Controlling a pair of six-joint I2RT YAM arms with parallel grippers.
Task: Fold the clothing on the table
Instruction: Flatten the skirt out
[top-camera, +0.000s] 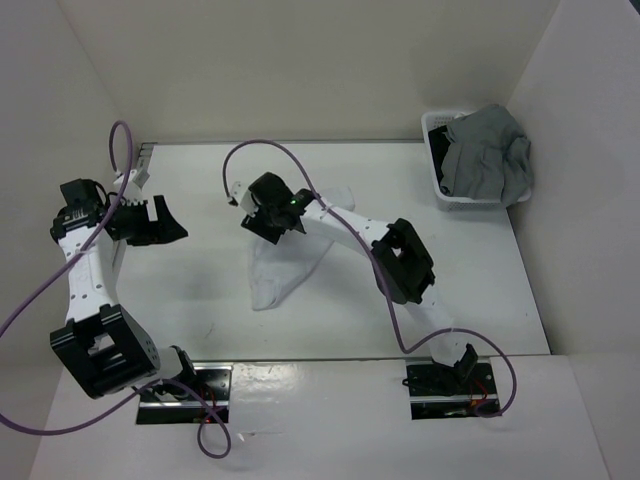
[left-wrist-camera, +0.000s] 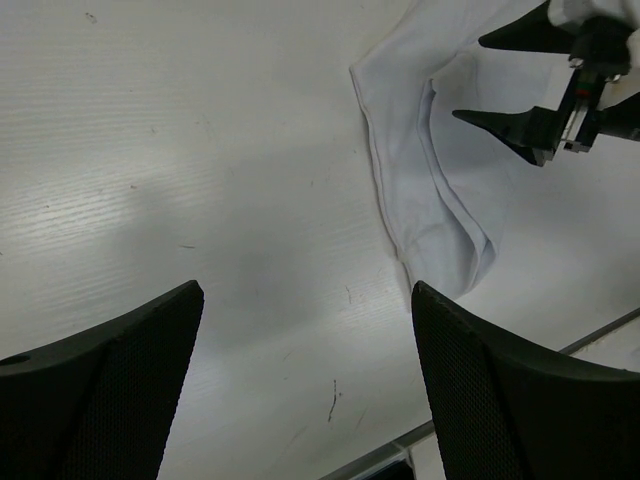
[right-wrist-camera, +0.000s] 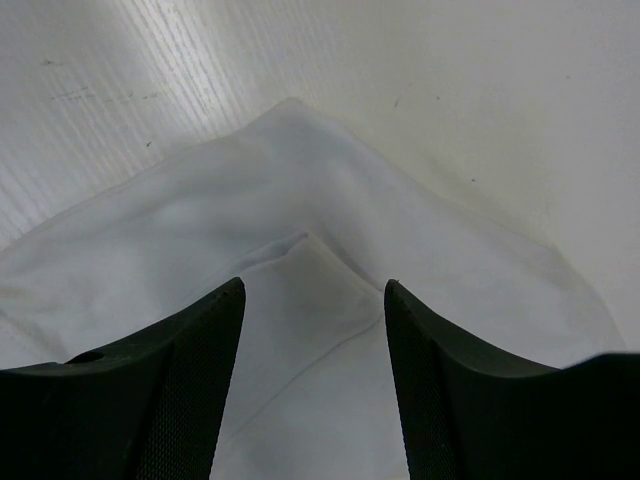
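Two sets of jaws stand apart, nothing held. Left tool (left-wrist-camera: 305, 290) hangs over bare bench (top-camera: 200, 300), well left of the clothing (top-camera: 285, 270), which lies flat on it. Right tool (right-wrist-camera: 313, 285) hovers above the clothing's far-left layered part. We judge it thin, limp, light: pinch that doubled edge.

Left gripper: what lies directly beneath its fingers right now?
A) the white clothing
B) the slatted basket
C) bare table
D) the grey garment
C: in the left wrist view the open left gripper frames only bare table, while the clothing lies off to its right, under the right gripper.
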